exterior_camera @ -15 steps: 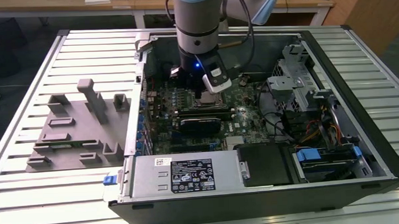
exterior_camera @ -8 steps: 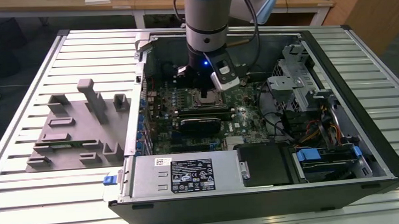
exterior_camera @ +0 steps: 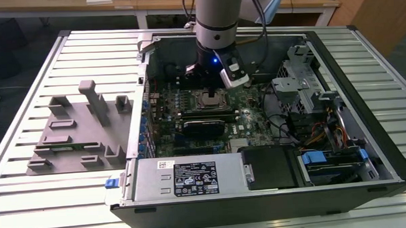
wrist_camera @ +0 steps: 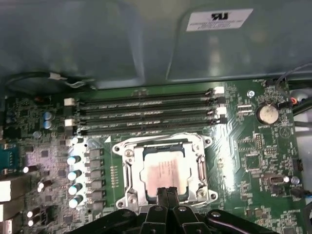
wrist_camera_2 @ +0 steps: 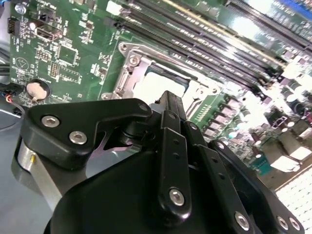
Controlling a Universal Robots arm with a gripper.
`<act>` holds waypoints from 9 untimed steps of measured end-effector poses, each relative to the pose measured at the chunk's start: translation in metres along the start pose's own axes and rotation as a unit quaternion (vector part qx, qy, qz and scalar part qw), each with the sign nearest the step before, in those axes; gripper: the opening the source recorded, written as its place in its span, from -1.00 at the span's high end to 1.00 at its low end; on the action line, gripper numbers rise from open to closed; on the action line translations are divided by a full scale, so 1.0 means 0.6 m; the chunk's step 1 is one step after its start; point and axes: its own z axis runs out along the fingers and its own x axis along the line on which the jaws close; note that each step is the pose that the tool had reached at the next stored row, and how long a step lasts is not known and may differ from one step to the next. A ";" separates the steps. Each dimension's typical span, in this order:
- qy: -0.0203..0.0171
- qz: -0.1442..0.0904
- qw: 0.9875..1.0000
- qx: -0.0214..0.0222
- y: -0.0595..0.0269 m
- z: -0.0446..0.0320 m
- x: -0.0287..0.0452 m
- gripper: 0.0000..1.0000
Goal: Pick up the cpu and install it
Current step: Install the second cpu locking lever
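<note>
The cpu (wrist_camera: 162, 171) lies flat inside the metal-framed socket (wrist_camera: 127, 168) on the green motherboard, its silvery-white top showing. In the second wrist view the cpu (wrist_camera_2: 155, 86) shows just beyond the fingertips. My gripper (wrist_camera: 167, 191) hovers over the socket's near edge, its two black fingers pressed together with nothing between them. The second wrist view has the gripper (wrist_camera_2: 170, 95) shut just above the chip. In the exterior view the arm reaches down into the open computer case, with the gripper (exterior_camera: 207, 79) right above the cpu (exterior_camera: 209, 99).
Several long black memory slots (wrist_camera: 146, 114) run beside the socket. A coin battery (wrist_camera: 267, 113) sits on the board. The case walls (exterior_camera: 143, 96) ring the board, with a power supply (exterior_camera: 185, 178) and drive cage (exterior_camera: 300, 85). A grey fixture tray (exterior_camera: 75, 131) lies on the exterior view's left.
</note>
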 end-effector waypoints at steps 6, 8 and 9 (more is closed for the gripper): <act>0.003 0.000 1.000 0.005 0.010 0.002 -0.014 0.79; 0.003 0.000 1.000 0.005 0.010 0.002 -0.014 0.79; 0.003 0.000 1.000 0.005 0.010 0.002 -0.014 0.79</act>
